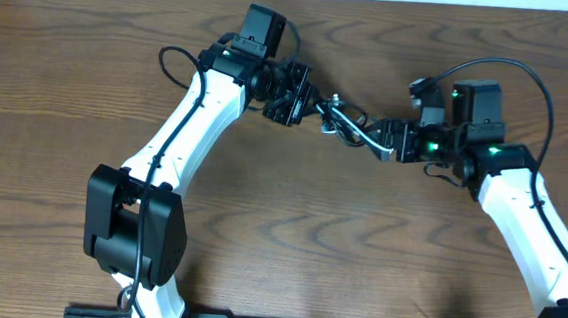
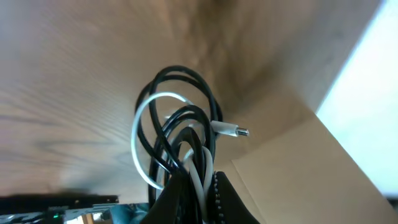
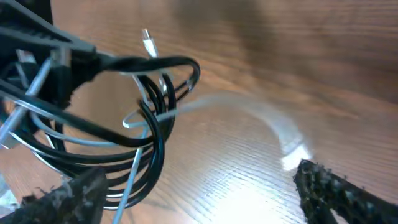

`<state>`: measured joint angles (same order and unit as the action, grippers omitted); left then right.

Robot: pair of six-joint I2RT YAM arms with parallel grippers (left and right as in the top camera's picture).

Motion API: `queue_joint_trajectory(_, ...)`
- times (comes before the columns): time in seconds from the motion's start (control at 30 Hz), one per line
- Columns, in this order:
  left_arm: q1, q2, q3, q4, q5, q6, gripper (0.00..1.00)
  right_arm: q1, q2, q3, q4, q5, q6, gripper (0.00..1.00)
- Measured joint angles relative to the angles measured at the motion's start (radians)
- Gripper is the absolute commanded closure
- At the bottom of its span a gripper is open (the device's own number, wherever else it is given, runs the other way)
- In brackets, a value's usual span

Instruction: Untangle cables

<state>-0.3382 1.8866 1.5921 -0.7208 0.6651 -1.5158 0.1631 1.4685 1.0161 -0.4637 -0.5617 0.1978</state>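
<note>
The black and white cables form one tangled bundle held well above the table between my two grippers. My left gripper is shut on the bundle. In the left wrist view its fingers clamp black and white strands, with the loops and a white plug hanging beyond them. My right gripper sits at the bundle's right end. In the right wrist view its fingers are wide apart, the black loops lie by its left finger, and a blurred white strand runs between the fingers.
Brown wooden table all around. The thick black wire of the right arm arcs over its wrist, and the left arm's wire loops beside its forearm. A pale wall or board shows in the left wrist view.
</note>
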Motion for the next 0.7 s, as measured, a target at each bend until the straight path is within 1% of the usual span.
queue_joint_trajectory(0.03, 0.001, -0.002, 0.000, -0.049, -0.027, 0.000, 0.93, 0.002, 0.000, 0.000, -0.019, 0.007, -0.005, 0.23)
queue_joint_trajectory(0.1, -0.001, -0.004, 0.000, -0.091, -0.078, -0.003, 0.92, 0.005, 0.000, 0.004, -0.100, 0.043, -0.005, 0.26)
queue_joint_trajectory(0.13, -0.002, -0.004, 0.000, -0.101, -0.098, 0.002, 0.93, 0.009, -0.001, 0.003, -0.193, 0.105, 0.007, 0.27)
queue_joint_trajectory(0.2, -0.004, -0.004, 0.000, -0.108, -0.126, 0.013, 0.93, 0.011, -0.002, 0.007, -0.294, 0.247, 0.053, 0.28)
queue_joint_trajectory(0.27, -0.005, -0.004, 0.000, -0.109, -0.138, 0.023, 0.93, 0.011, -0.002, 0.007, -0.367, 0.414, 0.133, 0.24)
queue_joint_trajectory(0.3, -0.005, -0.004, 0.000, -0.108, -0.148, 0.025, 0.92, 0.011, -0.002, 0.007, -0.371, 0.446, 0.150, 0.24)
queue_joint_trajectory(0.37, 0.006, -0.004, 0.000, -0.104, -0.201, 0.038, 0.93, 0.008, -0.002, 0.006, -0.373, 0.572, 0.230, 0.18)
queue_joint_trajectory(0.47, 0.037, -0.004, 0.000, -0.104, -0.254, 0.077, 0.93, 0.008, -0.002, 0.004, -0.301, 0.638, 0.323, 0.06)
queue_joint_trajectory(0.5, 0.035, -0.004, 0.000, -0.106, -0.262, 0.101, 0.93, 0.008, -0.002, 0.002, -0.245, 0.648, 0.372, 0.05)
queue_joint_trajectory(0.53, 0.028, -0.004, 0.000, -0.106, -0.268, 0.132, 0.93, 0.008, -0.002, -0.002, -0.177, 0.640, 0.397, 0.03)
queue_joint_trajectory(0.57, 0.012, -0.004, 0.000, -0.108, -0.273, 0.188, 0.93, 0.004, -0.003, -0.002, -0.100, 0.600, 0.431, 0.02)
queue_joint_trajectory(0.6, -0.001, -0.004, 0.000, -0.109, -0.277, 0.234, 0.93, 0.004, -0.003, -0.003, -0.059, 0.573, 0.439, 0.02)
queue_joint_trajectory(0.63, -0.012, -0.004, 0.000, -0.105, -0.283, 0.317, 0.92, 0.003, -0.003, -0.003, -0.049, 0.554, 0.434, 0.02)
queue_joint_trajectory(0.7, -0.022, -0.004, 0.000, -0.104, -0.290, 0.554, 0.92, -0.012, -0.003, -0.003, -0.077, 0.534, 0.421, 0.02)
